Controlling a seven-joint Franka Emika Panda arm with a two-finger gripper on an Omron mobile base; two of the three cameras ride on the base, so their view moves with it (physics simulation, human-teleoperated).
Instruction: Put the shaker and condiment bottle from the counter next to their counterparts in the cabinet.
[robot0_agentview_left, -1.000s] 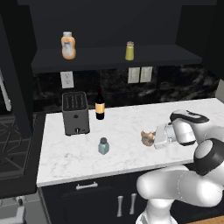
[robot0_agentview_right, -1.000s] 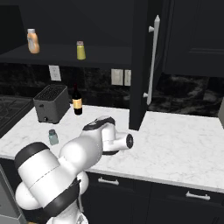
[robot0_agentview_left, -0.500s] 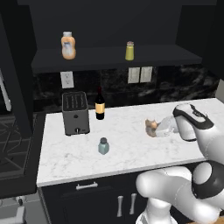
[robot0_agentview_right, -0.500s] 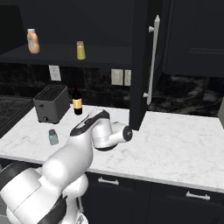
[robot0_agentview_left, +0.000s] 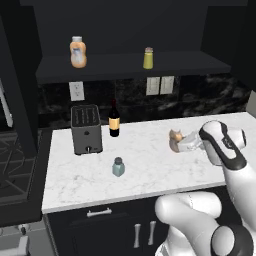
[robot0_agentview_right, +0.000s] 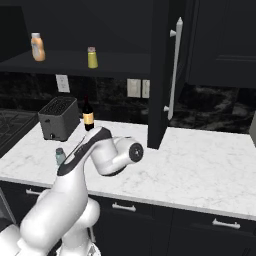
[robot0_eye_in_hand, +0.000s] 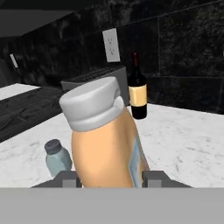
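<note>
The condiment bottle (robot0_eye_in_hand: 106, 142) sits clamped in the gripper (robot0_eye_in_hand: 109, 178), one finger on each side of its lower body, its grey-white cap pointing away from the hand and leaning a little; in the left base view it (robot0_agentview_left: 178, 141) is held nearly upright just above the counter (robot0_agentview_left: 150, 170), towards its right part. The step in hand looks like the carry up to the cabinet (robot0_agentview_left: 125, 65), so the bottle should be kept upright as it rises, taken clear of the shelf's front edge, and set down just beside the matching orange bottle (robot0_agentview_left: 77, 52) at the shelf's left without knocking it; a slow approach seems wise, since the grip is low on a rounded body that could swing. The shaker (robot0_agentview_left: 118, 166) stands on the counter in front of the toaster (robot0_agentview_left: 85, 129) and has yet to go up next to the yellow-green shaker (robot0_agentview_left: 148, 58). A wine bottle (robot0_eye_in_hand: 138, 90) stands by the back wall with a plain tan label. The held bottle's pale label shows only as a strip on its side, and no writing or brand can be read on anything.
</note>
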